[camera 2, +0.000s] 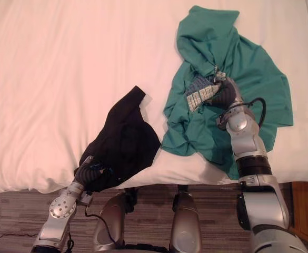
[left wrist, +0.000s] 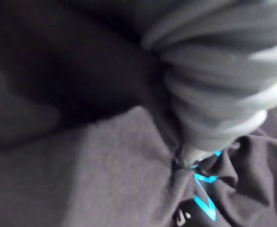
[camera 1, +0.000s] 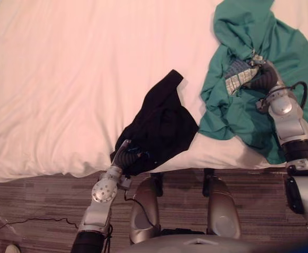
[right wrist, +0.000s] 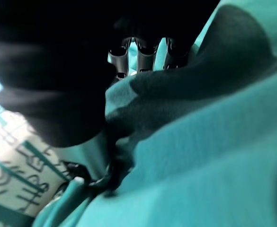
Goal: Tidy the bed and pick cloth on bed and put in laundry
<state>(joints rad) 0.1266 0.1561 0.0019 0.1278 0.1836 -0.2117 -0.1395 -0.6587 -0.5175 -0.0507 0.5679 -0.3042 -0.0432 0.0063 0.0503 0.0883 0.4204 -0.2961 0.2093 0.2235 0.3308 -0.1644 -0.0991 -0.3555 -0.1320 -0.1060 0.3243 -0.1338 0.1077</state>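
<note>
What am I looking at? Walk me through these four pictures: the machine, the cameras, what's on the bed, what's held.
This is a humanoid robot standing at the edge of a bed. The two wide pictures come from cameras in its head, looking down. The two close-ups come from cameras on its wrists. A black garment lies at the bed's near edge, and a green garment lies further to the robot's right. The left hand is closed on the black one, and the right hand is pushed into the green one's folds. Whether the right hand actually grips the cloth is hidden.
</note>
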